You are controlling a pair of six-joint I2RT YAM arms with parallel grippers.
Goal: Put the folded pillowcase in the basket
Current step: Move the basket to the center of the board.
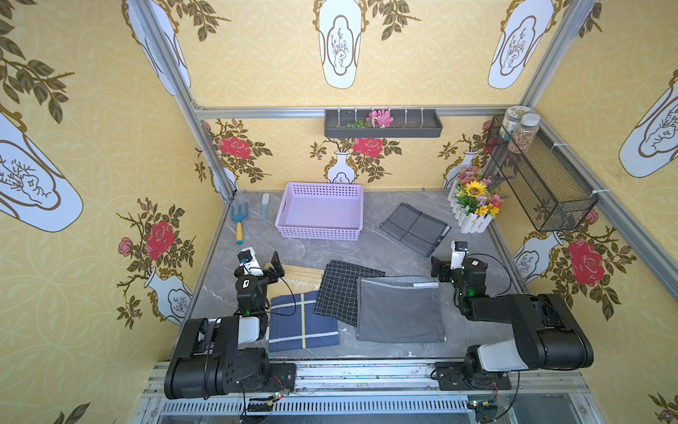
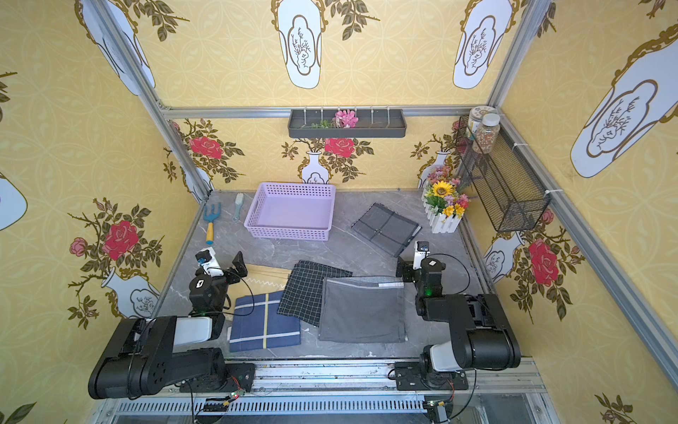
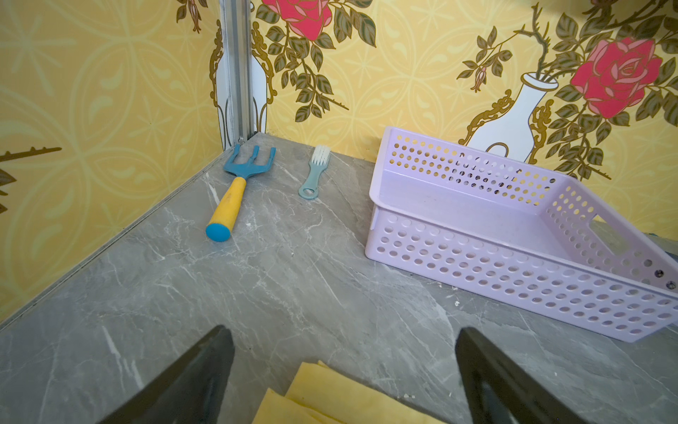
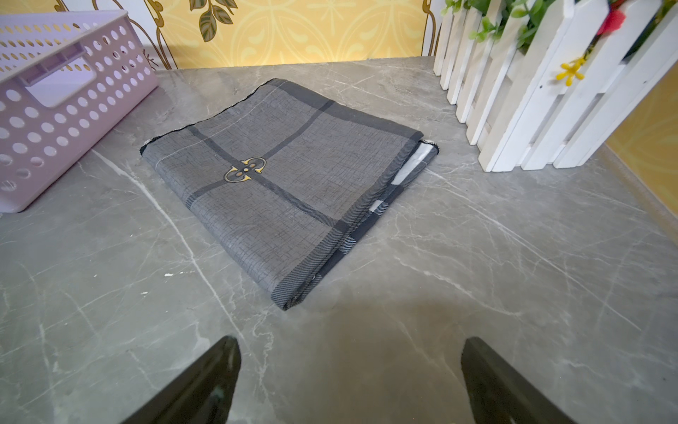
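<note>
Pre-grasp. Left fingers [image 1: 275, 270] and right fingers [image 1: 439, 271] wide open, empty. Folded pillowcase [image 1: 414, 229] flat on bench [image 1: 381, 253] at 1 o'clock; basket [image 1: 319, 232] at its 9 o'clock, apart. Next, probably: right arm reaches and pinches the near edge.

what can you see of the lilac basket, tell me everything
The lilac basket is a shallow rectangular tray of smooth plastic, its walls pierced with rows of round holes, its floor solid, with a cutout handle in a short end. It stands upright and empty at the back of the grey marbled table. Nothing but the table touches it.
</note>
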